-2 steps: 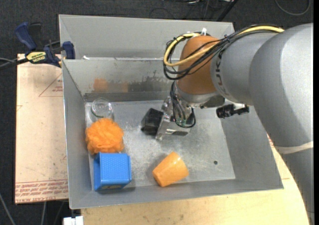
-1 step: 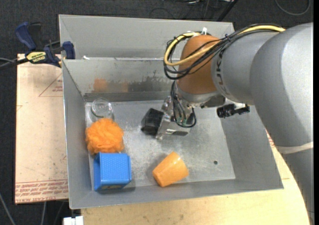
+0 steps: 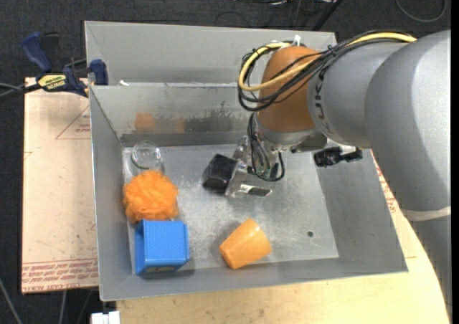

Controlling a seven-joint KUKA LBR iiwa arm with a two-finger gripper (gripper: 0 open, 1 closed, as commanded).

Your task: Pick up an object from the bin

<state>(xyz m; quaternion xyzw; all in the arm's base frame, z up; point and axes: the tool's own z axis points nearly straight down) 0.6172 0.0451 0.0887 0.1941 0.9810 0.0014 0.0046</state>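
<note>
Dark carpet surrounds the grey metal bin, whose floor is scuffed and mostly bare. I reach in from the right. My thick grey arm crosses the bin's right rim, and the orange cover on my wrist, looped with yellow and black cables, hangs over the back half of the floor.

My gripper is low, near the middle of the bin. I cannot tell from this angle whether it is spread or closed. A small black object, boxy and tilted, lies just to the left of it. The two look very close, but I cannot tell whether they touch, and nothing shows as held.

The other things lie well apart from me:
- An orange mesh puff sits by the left wall.
- A clear glass is just behind the puff.
- A blue block is just in front of the puff, in the front left corner.
- An orange cup lies on its side near the front edge, in front of my gripper.
</note>
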